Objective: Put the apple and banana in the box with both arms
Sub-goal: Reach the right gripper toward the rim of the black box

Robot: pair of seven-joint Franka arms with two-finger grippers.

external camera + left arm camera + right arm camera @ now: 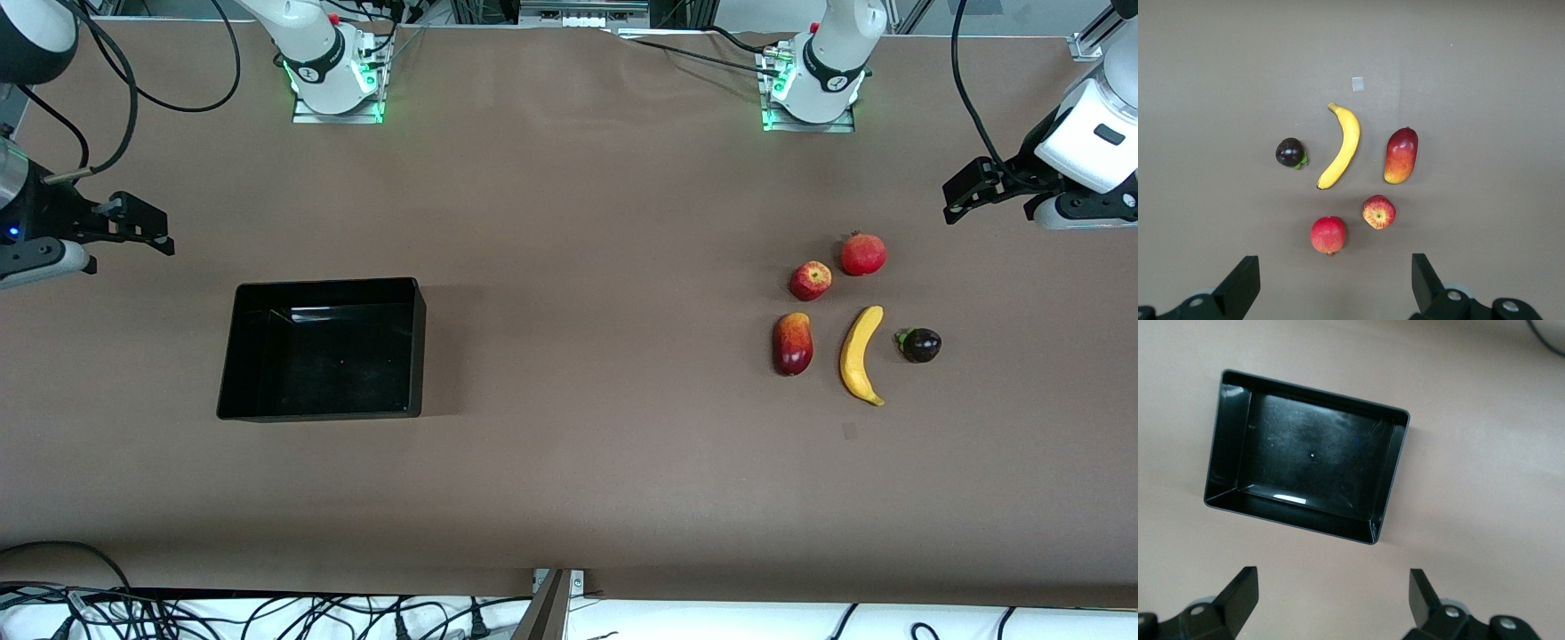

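Brown cloth covers the table (569,498), and nothing has yet been picked up. The box (233,356) is seen left of centre in the front view, empty, with glossy black walls. The fruits are grouped at centre right of that view: the apple (810,280) sits just above the banana (861,356), with a gap between them. A plain red fruit (863,254) lies close beside the apple, a red-and-yellow mango (792,343) lies near the banana, and a dark purple fruit (920,345) lies near it toward the frame's right edge.

The left gripper (969,191) is held in the air at the right edge of the front view, its jaws spread wide and empty; in its wrist view the fruits are framed between the fingers (1238,290). The right gripper (133,227) is held at the left edge, jaws likewise wide and empty, with the box in its wrist view.

The step in hand is judged to be the first reach. The apple is best taken from straight above, since the plain red fruit could be nudged by a slanted approach. The banana is best gripped across its middle.

No brand, label or writing can be read; only a small pale square (1357,83) is seen on the cloth near the banana.
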